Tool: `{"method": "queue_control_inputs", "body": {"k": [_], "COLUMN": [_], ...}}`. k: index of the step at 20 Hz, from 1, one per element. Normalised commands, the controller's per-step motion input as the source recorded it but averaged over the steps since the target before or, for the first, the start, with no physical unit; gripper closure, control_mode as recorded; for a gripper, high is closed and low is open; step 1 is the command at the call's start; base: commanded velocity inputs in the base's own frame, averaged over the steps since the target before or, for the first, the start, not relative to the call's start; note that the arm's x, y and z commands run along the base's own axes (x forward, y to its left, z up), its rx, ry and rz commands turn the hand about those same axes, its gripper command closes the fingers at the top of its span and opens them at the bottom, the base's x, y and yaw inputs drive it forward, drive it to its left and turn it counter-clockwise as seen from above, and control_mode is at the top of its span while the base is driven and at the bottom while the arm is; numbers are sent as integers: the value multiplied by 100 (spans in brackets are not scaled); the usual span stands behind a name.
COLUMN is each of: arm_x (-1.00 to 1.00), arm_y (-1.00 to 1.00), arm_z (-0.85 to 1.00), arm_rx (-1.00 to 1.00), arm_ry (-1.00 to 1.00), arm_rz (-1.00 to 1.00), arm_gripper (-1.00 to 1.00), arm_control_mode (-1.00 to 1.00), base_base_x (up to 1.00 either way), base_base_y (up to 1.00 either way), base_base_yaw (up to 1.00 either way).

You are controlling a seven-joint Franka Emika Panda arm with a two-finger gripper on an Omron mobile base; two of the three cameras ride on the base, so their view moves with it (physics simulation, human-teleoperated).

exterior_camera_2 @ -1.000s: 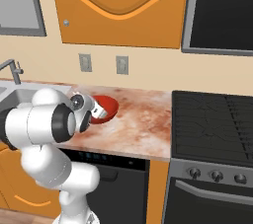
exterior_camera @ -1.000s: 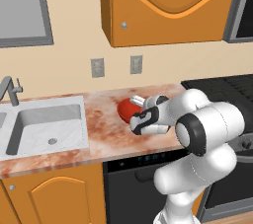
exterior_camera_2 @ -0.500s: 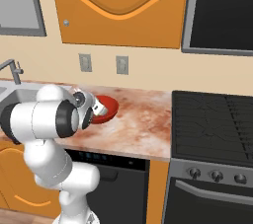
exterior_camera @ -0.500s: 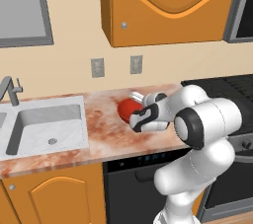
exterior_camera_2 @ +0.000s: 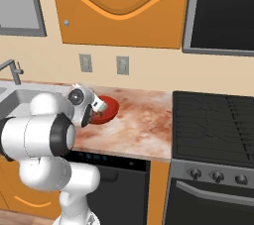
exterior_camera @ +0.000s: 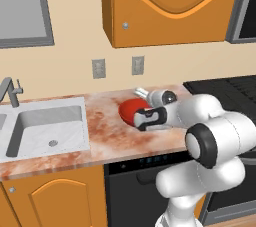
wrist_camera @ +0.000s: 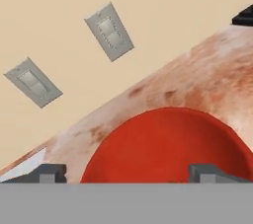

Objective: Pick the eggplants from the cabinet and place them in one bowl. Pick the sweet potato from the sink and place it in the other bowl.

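The other bowl [exterior_camera: 129,109], glossy red, sits on the marble counter [exterior_camera: 107,136] to the right of the sink [exterior_camera: 30,136]. My gripper [exterior_camera: 141,120] hovers at the bowl's near right rim. In the hand view its fingertips [wrist_camera: 47,172] stand far apart over the red bowl [wrist_camera: 168,149], so the gripper [wrist_camera: 128,173] is open with nothing between them. From the right, the gripper [exterior_camera_2: 97,113] overlaps the bowl [exterior_camera_2: 109,106]. The orange cabinet [exterior_camera: 170,6] above has its door closed. The sweet potato, the eggplants and the one bowl are hidden or out of view.
A grey faucet [exterior_camera: 10,91] stands at the sink's back left. Two wall outlets [exterior_camera: 98,68] sit behind the bowl. A black stove [exterior_camera_2: 213,120] adjoins the counter on the right, with a dark microwave [exterior_camera_2: 223,11] above it. My forearm spans the counter's front right.
The jaws have gone from shut to wide open above the red bowl. The hand itself has hardly shifted.
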Motion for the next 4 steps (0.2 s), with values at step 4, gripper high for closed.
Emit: {"method": "queue_control_inputs", "body": {"k": [4], "arm_x": [-43], "arm_y": [8], "arm_z": [80], "arm_rx": [0], "arm_ry": [0], "arm_rz": [3], "arm_gripper": [-100], "arm_control_mode": [-100], "base_base_x": [0], "base_base_y": [0], "base_base_yaw": [0]}}
